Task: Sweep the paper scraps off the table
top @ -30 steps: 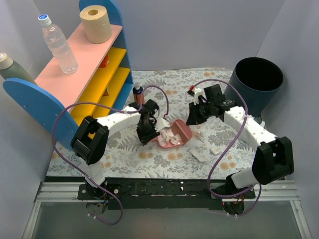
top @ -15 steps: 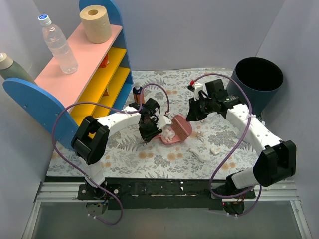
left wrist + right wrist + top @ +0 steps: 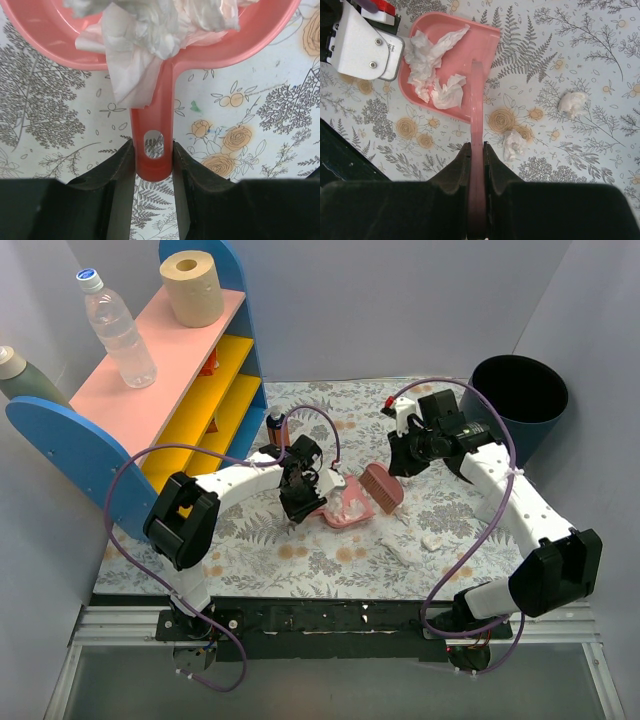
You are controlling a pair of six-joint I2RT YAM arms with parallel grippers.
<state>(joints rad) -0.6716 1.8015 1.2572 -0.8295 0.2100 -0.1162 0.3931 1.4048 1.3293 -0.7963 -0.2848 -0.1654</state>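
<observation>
The left pincer (image 3: 153,148) is closed tight on the handle of the pink dustpan (image 3: 45,47), which sits near the middle of the bench (image 3: 250,550). The right pincer (image 3: 476,148) is clamped on the thin handle of the pink brush (image 3: 382,487), whose head is just beside the dustpan's right edge. Most of the paper scraps (image 3: 431,67) lie crumpled inside the dustpan. A few more lie loose on the bench to its right, near the right arm.

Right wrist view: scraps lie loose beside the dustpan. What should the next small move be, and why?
Probably move the right gripper and its brush behind the two loose paper scraps on the table, then sweep toward the dustpan held by the left gripper; both lie outside it.
</observation>
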